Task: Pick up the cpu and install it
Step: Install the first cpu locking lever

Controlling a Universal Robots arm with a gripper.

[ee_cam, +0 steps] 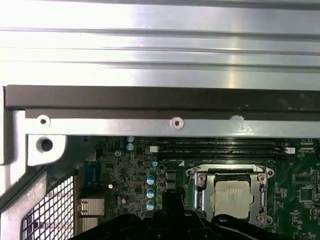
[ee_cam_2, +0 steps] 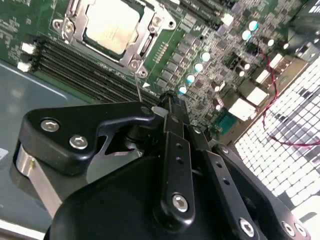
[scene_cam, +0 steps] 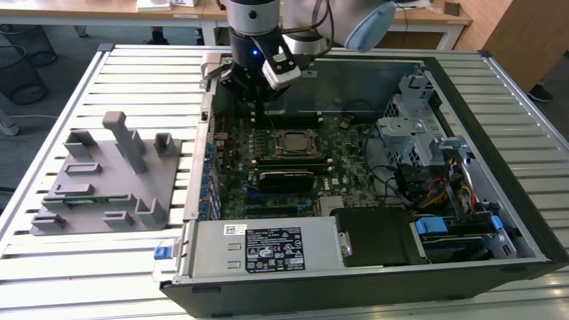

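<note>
In the exterior view I see my gripper [scene_cam: 258, 100] above the open case [scene_cam: 498, 127], the dull silver square cpu [scene_cam: 294, 141] seated in its socket just beyond the fingers. In both wrist views the cpu [ee_cam_2: 111, 25] [ee_cam: 232, 196] sits framed by bright metal; the black fingers [ee_cam_2: 172, 130] look pressed together, empty.

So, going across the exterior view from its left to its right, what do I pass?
Grey fixture block → cpu seated in the motherboard socket → silver drive cage → the computer case's black side wall.
</note>
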